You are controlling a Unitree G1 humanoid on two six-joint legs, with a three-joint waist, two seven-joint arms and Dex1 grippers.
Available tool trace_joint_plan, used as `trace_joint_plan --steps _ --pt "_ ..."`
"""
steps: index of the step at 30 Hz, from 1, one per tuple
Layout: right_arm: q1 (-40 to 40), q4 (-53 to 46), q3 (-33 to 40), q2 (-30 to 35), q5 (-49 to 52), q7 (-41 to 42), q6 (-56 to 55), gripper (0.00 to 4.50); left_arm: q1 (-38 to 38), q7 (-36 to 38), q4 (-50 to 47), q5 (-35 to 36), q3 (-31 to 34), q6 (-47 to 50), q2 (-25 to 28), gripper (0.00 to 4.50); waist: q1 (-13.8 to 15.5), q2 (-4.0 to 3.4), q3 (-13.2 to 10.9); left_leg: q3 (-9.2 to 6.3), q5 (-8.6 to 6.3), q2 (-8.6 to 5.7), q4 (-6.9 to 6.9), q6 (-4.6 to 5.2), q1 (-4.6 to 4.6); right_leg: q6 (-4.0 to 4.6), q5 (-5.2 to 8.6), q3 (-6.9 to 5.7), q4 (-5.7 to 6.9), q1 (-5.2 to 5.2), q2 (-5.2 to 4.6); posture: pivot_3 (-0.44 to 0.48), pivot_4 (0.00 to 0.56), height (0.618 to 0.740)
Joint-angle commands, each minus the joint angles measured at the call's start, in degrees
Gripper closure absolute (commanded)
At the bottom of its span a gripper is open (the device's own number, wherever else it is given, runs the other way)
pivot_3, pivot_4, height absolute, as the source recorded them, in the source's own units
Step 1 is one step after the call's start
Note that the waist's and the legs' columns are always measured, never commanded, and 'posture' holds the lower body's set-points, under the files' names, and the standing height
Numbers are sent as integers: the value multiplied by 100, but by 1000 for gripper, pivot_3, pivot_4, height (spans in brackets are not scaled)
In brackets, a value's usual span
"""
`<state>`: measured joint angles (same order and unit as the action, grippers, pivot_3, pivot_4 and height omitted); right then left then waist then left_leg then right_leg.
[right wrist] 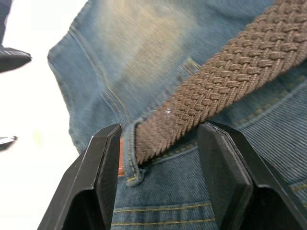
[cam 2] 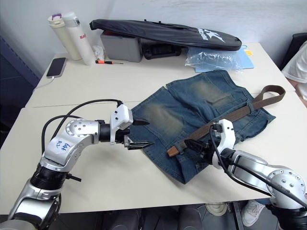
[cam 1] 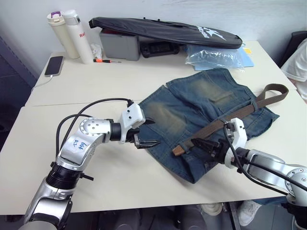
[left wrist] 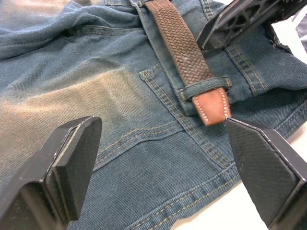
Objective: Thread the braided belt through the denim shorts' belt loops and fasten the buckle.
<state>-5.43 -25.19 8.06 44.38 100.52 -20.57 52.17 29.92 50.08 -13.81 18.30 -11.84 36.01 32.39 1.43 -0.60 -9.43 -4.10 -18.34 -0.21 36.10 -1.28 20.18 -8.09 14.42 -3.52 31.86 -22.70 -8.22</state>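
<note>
Brown braided belt, tip through denim loop

On the black bag at the far side of the table, a white star logo with a few letters stands near its right end; the letters are too small to read. The white bottle at far left bears red letters starting "Ra". A label on the left arm carries blue handwriting that cannot be read.
</note>
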Motion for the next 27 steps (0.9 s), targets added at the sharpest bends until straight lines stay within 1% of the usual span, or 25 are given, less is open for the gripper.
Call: trace_joint_plan --steps 1,3,12,16,19,24,27 --pt "-80 -108 176 -2 397 -75 -222 1056 -37 -6 -106 -15 41 -118 -7 0 1 0 0 0 0 0 0 0 0 0 0 0 0 0 0 0 150 740" --pt "-130 -144 153 -42 485 -163 -319 261 -42 0 -104 -19 46 -115 -7 0 2 0 0 0 0 0 0 -1 1 -1 -1 0 -1 0 0 0 150 740" --pt "-108 -235 136 71 727 -367 -483 261 0 52 -61 -34 39 -129 -12 0 2 -1 1 0 0 0 1 0 1 0 -2 0 -1 0 0 0 150 740" --pt "153 -95 345 345 716 -306 -378 261 10 80 -37 -43 25 -155 -15 0 14 -2 1 0 0 0 1 0 1 0 -3 0 -2 0 0 0 150 740" --pt "280 61 432 394 616 -206 -404 261 19 85 -26 -53 11 -167 -30 0 15 -1 1 1 0 -1 1 -1 2 1 -3 0 -5 2 0 0 150 740" --pt "125 542 547 -86 443 -107 -739 261 55 104 7 -72 4 -191 -49 0 -3 -1 1 5 0 0 2 0 1 3 -5 1 -6 3 0 0 150 740" --pt "-7 788 617 -251 315 23 -787 261 76 108 29 -82 7 -197 -41 0 0 -3 2 5 0 0 2 0 -1 4 -5 2 -1 2 0 0 150 740"
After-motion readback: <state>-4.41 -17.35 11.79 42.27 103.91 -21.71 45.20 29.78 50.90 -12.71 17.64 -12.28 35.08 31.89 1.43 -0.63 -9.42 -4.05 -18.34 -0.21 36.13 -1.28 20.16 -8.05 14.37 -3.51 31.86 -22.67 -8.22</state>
